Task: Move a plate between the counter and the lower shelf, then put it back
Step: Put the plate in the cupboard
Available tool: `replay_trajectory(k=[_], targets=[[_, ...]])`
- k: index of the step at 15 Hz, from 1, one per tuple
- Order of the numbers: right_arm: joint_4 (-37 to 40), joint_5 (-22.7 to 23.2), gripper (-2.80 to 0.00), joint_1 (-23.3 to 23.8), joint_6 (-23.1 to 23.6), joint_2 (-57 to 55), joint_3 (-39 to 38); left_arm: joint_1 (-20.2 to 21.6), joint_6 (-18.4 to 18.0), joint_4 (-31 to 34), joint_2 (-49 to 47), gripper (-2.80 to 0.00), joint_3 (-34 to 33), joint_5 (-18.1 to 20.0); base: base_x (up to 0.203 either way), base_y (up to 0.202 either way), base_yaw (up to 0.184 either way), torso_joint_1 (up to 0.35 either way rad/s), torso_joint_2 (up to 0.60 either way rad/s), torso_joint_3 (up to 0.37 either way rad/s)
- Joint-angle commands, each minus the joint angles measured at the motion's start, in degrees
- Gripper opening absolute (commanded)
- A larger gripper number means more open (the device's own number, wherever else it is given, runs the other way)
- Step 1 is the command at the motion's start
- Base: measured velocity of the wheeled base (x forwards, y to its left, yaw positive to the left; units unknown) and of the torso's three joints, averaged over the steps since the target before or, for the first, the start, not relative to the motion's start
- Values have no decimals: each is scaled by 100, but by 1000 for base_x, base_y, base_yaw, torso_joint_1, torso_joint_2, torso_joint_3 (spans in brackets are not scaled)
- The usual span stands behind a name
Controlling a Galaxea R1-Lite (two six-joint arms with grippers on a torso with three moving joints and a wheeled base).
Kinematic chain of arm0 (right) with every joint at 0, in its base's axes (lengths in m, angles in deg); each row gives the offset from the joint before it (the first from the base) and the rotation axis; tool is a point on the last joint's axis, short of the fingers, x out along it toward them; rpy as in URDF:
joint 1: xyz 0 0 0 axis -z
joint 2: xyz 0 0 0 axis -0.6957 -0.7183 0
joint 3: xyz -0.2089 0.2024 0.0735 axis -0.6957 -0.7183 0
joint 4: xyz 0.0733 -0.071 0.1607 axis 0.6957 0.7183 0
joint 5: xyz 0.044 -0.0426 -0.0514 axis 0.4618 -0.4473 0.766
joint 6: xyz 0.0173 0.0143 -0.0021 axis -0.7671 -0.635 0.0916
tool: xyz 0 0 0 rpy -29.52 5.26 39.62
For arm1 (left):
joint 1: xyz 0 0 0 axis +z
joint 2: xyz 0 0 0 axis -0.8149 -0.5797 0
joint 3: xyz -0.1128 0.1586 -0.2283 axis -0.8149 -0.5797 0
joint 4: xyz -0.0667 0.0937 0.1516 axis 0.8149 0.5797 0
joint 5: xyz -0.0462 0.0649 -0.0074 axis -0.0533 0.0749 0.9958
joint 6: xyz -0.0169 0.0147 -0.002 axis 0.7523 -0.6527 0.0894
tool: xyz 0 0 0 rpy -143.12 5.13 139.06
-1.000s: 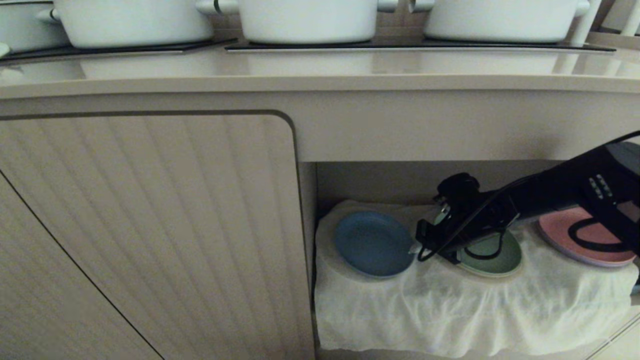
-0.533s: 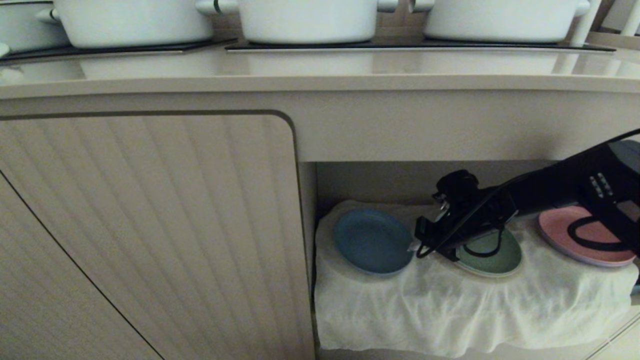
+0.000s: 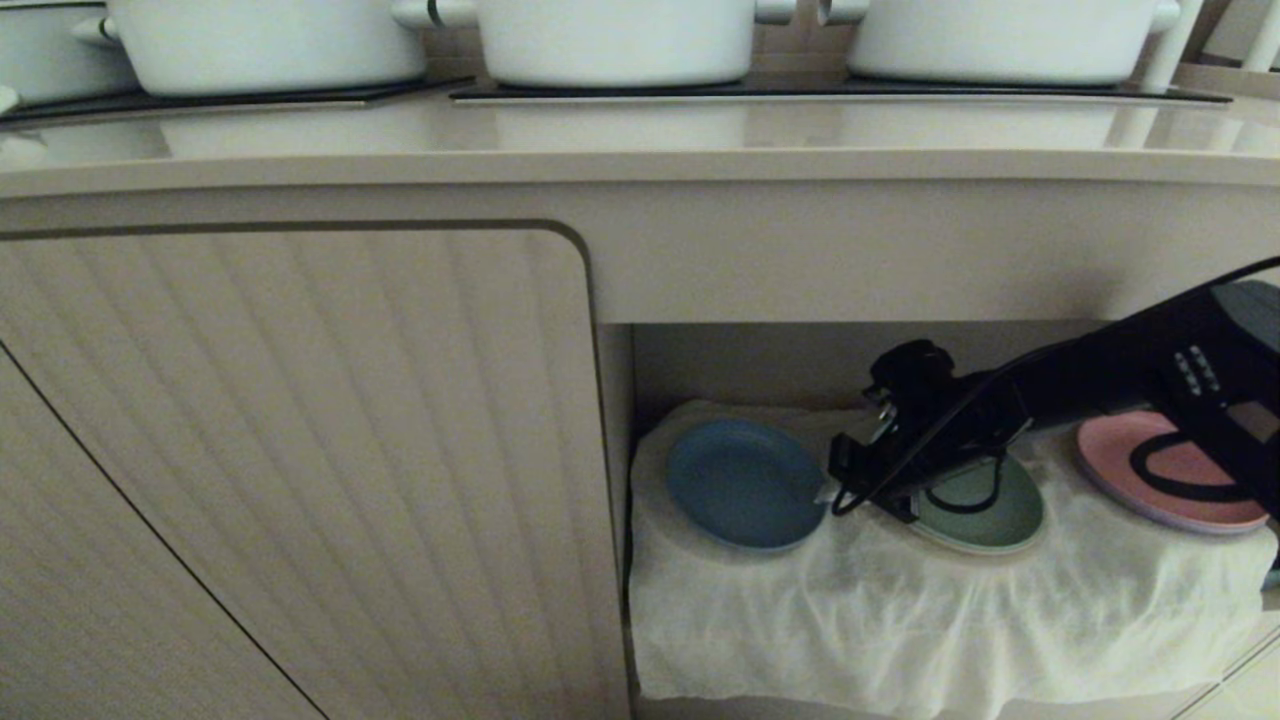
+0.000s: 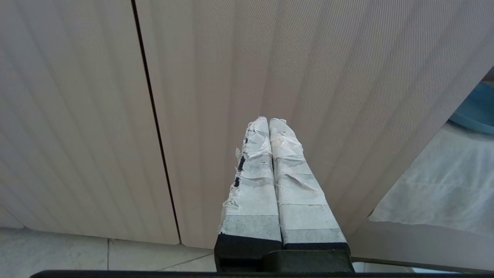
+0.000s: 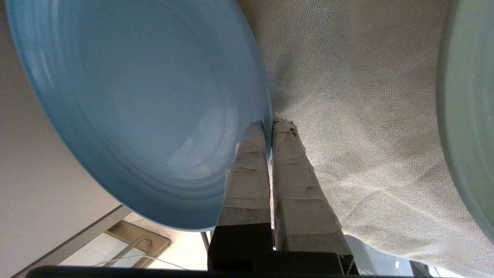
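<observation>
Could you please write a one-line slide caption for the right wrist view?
Right gripper pinches the rim of the blue plate on the lower shelf's white cloth, with the green plate nearby.

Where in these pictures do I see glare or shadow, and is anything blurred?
Head view: the glossy beige counter mirrors the white pots; the lower shelf recess is dim. Right wrist view: a soft sheen on the round light-blue plate, whose near rim is slightly blurred. Left wrist view: evenly lit ribbed beige cabinet door.
</observation>
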Motion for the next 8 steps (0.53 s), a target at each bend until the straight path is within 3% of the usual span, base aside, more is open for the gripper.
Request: replay_trajectory(k=[1,4,8], targets=[[134,-8,-280,0,16,-80,105,0,5,0,2,-280,-2,-3,0,0,0,0,0,0],[432,-389,-280,-51,20,-237,384,0,5,0,2,-280,-2,-3,0,0,0,0,0,0],[447,-436,-280,-97,9,-238,412,0,5,0,2,-280,2,-3,0,0,0,0,0,0]])
